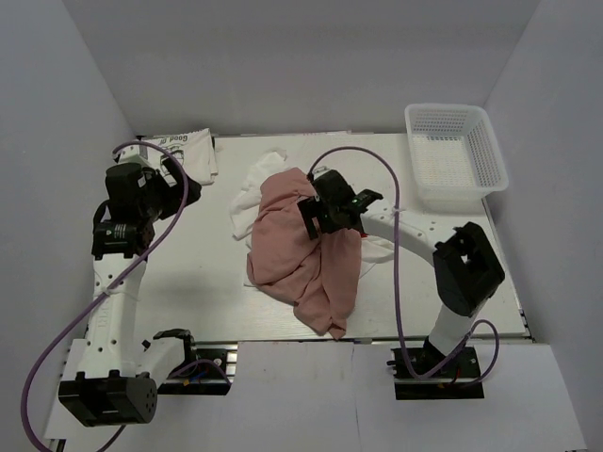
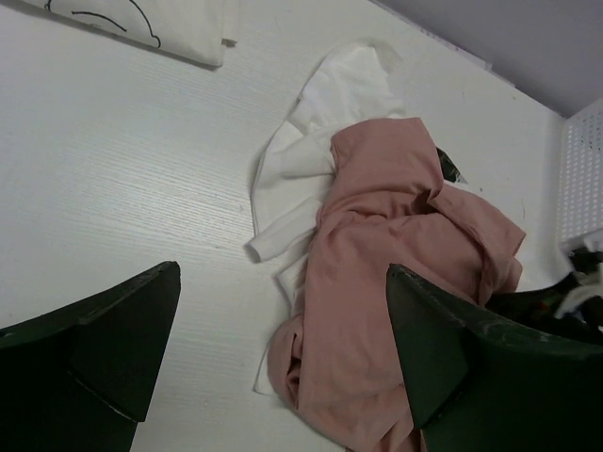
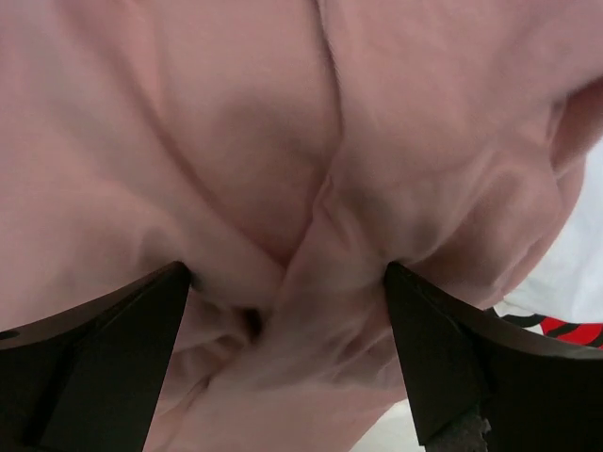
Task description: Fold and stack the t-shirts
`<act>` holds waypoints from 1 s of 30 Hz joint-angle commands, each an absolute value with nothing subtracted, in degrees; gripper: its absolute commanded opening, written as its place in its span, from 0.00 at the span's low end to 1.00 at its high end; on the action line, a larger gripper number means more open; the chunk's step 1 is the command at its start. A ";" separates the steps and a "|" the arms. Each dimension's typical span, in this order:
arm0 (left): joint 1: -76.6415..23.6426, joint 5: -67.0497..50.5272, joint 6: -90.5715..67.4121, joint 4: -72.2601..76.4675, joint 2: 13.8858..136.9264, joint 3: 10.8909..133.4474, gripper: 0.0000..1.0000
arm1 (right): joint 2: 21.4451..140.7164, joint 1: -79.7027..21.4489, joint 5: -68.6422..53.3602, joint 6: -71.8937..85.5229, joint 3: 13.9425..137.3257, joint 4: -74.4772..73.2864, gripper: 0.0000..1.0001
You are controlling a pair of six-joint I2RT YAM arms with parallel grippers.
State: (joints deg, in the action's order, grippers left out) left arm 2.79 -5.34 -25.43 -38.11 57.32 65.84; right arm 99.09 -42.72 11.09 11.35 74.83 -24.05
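1. Pink shirt [image 1: 301,250] lies crumpled right under my right gripper [image 1: 332,209], heaped on white shirts [image 1: 247,193]. A red-print shirt [image 3: 565,331] peeks out at that gripper's right.
2. My right jaws stand wide apart, straddling a raised ridge of pink cloth but not closed on it. My left gripper [image 2: 283,273] is also spread wide, holding nothing, over bare table [image 1: 188,273].
3. I judge the cloth light, limp and clingy: it will sag and may drag the white shirts along. That ridge should pinch well, though a hem or shoulder would spread it better.
4. Open room lies to my right gripper's left. The basket [image 1: 452,155] sits off to its right, and a folded shirt [image 1: 188,151] lies just beyond my left gripper.
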 commanded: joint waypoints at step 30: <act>2.81 -7.66 -23.47 -35.77 52.73 55.90 1.00 | 96.49 -26.12 40.94 -5.70 117.58 -13.80 0.00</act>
